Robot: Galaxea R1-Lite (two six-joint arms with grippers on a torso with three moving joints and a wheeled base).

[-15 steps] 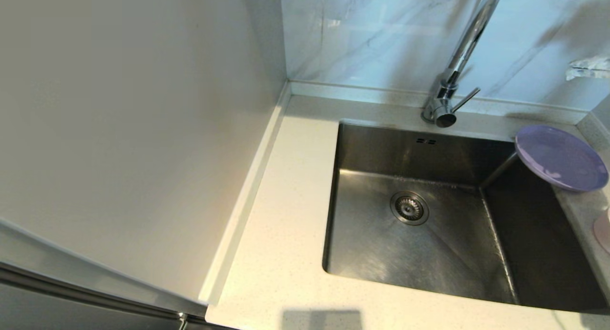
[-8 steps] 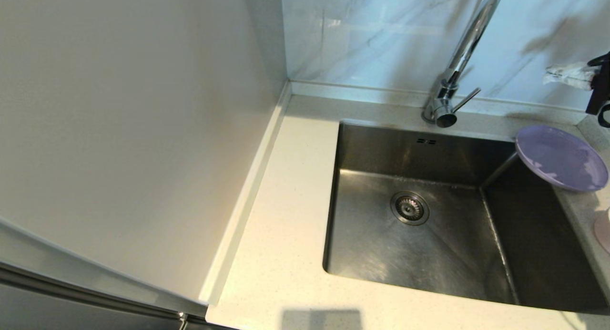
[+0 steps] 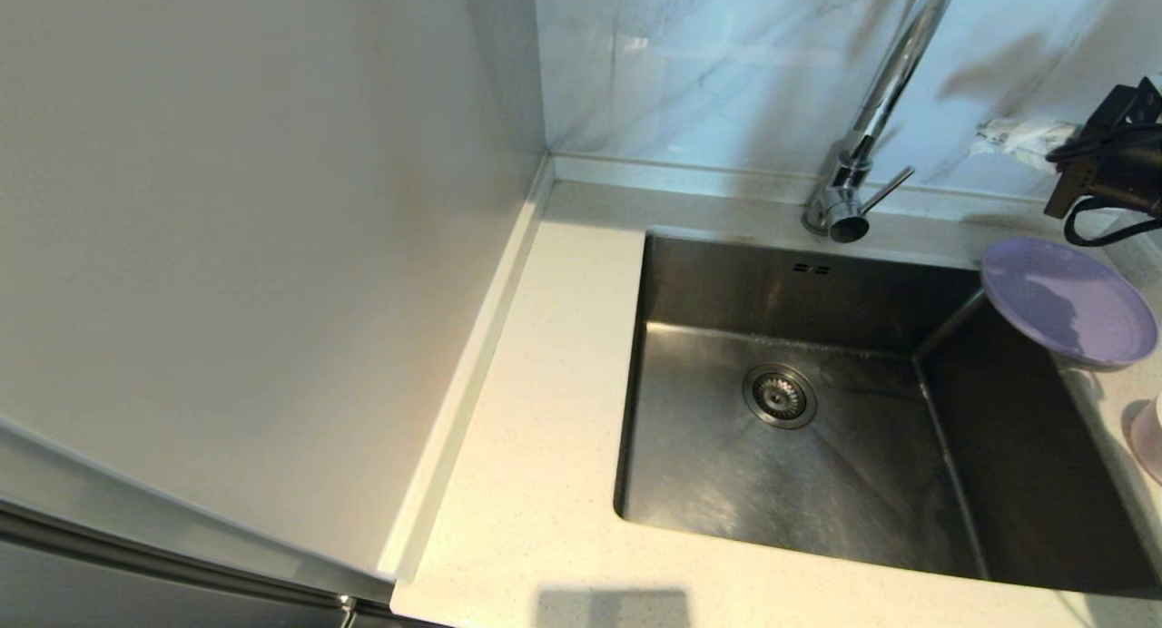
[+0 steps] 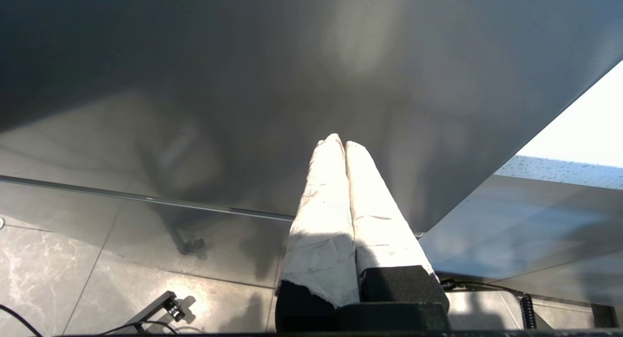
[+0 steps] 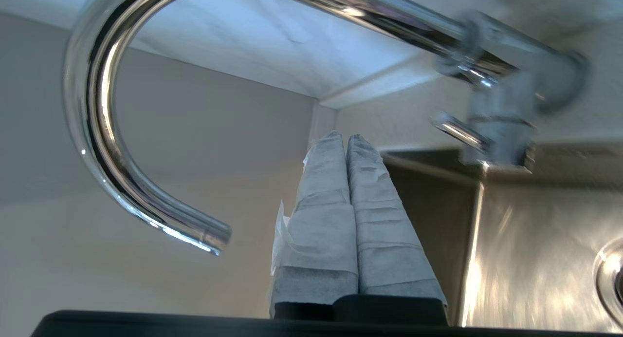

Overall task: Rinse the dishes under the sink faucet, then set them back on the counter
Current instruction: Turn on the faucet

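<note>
Speckled cream surface [image 3: 536, 483] around steel sink [image 3: 817, 483]; matte lilac plate [image 3: 1067, 301] overhangs the sink's right rear corner, pink bowl [image 3: 1148, 433] at right edge. Chrome gooseneck faucet [image 3: 871, 129] at rear edge. Right pincer [image 3: 985, 136] pressed together, empty, beside faucet; left pincer [image 4: 339, 142] parked, pressed together.

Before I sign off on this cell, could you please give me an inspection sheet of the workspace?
Surface: speckled counter around a steel sink.
Job's things: purple plate overhanging the sink's right corner; pink bowl at the right edge; faucet behind the sink.
Clutter: nothing seen.
Grippers: right gripper shut, raised near the faucet; left gripper shut, parked beside a grey cabinet.
Cables: black cable on the right arm.
Surroundings: marble wall.
</note>
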